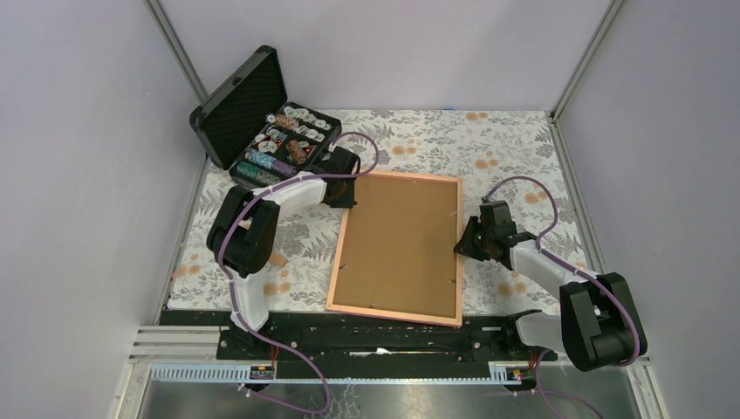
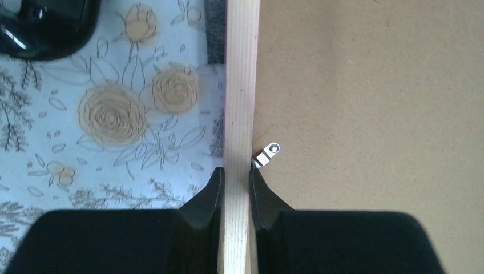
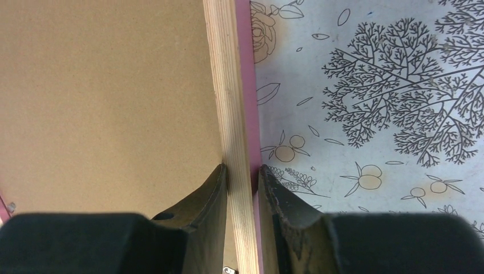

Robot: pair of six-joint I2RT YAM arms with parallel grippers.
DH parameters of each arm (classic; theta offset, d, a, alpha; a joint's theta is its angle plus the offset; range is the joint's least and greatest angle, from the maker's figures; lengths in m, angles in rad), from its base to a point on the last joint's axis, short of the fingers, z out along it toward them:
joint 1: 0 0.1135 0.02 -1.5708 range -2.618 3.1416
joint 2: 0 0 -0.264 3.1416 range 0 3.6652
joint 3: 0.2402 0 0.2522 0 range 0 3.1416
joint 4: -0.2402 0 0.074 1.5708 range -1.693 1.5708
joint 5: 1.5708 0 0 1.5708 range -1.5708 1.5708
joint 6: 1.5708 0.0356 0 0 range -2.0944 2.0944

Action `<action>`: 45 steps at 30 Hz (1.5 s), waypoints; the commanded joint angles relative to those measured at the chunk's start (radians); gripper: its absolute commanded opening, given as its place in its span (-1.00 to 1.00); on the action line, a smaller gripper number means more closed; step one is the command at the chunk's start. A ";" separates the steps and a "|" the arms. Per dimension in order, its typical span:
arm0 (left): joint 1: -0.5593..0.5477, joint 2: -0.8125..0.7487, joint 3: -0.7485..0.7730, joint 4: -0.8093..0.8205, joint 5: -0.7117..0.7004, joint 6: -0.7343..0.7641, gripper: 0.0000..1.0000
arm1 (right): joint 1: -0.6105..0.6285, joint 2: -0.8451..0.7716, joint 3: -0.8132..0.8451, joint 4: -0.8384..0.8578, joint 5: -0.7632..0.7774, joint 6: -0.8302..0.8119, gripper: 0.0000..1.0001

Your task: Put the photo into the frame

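The frame [image 1: 351, 236] lies face down in the middle of the table, its pinkish-orange wooden border around a brown backing board [image 1: 403, 243]. My left gripper [image 1: 346, 194] is shut on the frame's left border near the far corner; the left wrist view shows its jaws clamped on the pale wooden border [image 2: 240, 103], with a small metal clip [image 2: 267, 154] beside them. My right gripper [image 1: 461, 245] is shut on the frame's right border, seen in the right wrist view [image 3: 228, 85]. The photo is hidden or out of view.
An open black foam-lined case [image 1: 234, 105] with several small items stands at the far left. A floral tablecloth [image 1: 515, 148] covers the table. Grey walls close in on both sides, and a black rail [image 1: 384, 336] runs along the near edge.
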 commanded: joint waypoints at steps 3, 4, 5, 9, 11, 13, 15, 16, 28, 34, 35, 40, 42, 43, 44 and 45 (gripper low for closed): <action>0.035 -0.172 -0.063 0.018 0.017 0.018 -0.35 | -0.004 0.011 -0.007 -0.023 0.025 0.000 -1.00; 0.035 -0.184 -0.072 0.021 0.024 0.015 -0.22 | -0.004 0.013 -0.006 -0.023 0.025 -0.001 -1.00; 0.035 -0.193 -0.079 0.023 0.029 0.011 -0.12 | -0.004 0.013 -0.006 -0.022 0.024 -0.002 -1.00; 0.035 -0.192 -0.092 0.030 0.030 -0.006 0.15 | -0.004 0.014 -0.007 -0.023 0.022 -0.002 -1.00; 0.035 -0.190 -0.098 0.041 0.036 -0.015 0.27 | -0.005 0.011 -0.007 -0.022 0.023 -0.002 -1.00; 0.035 -0.184 -0.093 0.041 0.053 -0.021 0.35 | -0.004 0.007 -0.009 -0.022 0.029 0.000 -1.00; 0.035 -0.186 -0.090 0.042 0.071 -0.027 0.42 | -0.004 -0.001 -0.007 -0.031 0.051 0.006 -1.00; 0.035 -0.190 -0.089 0.042 0.082 -0.027 0.45 | -0.004 -0.007 -0.007 -0.035 0.067 0.012 -1.00; 0.030 -0.112 -0.090 0.055 0.090 -0.025 0.33 | -0.004 0.012 0.006 -0.045 0.078 0.012 -1.00; 0.026 -0.056 -0.069 0.060 0.083 -0.034 0.34 | -0.004 0.007 0.001 -0.041 0.068 0.009 -1.00; 0.024 -0.052 -0.070 0.060 0.075 -0.035 0.33 | -0.004 0.007 0.001 -0.041 0.068 0.009 -1.00; 0.022 -0.031 -0.073 0.062 0.022 -0.039 0.19 | -0.004 0.010 0.000 -0.036 0.062 0.008 -1.00; 0.023 -0.024 -0.070 0.068 0.019 -0.040 0.15 | -0.004 0.011 0.001 -0.036 0.060 0.006 -1.00; 0.023 -0.018 -0.066 0.066 0.018 -0.042 0.10 | -0.004 0.012 0.001 -0.036 0.059 0.007 -1.00; 0.023 -0.013 -0.063 0.063 0.013 -0.044 0.04 | -0.004 0.011 0.000 -0.036 0.059 0.007 -1.00; 0.023 -0.011 -0.064 0.064 0.004 -0.048 0.00 | -0.004 0.010 0.000 -0.036 0.058 0.006 -1.00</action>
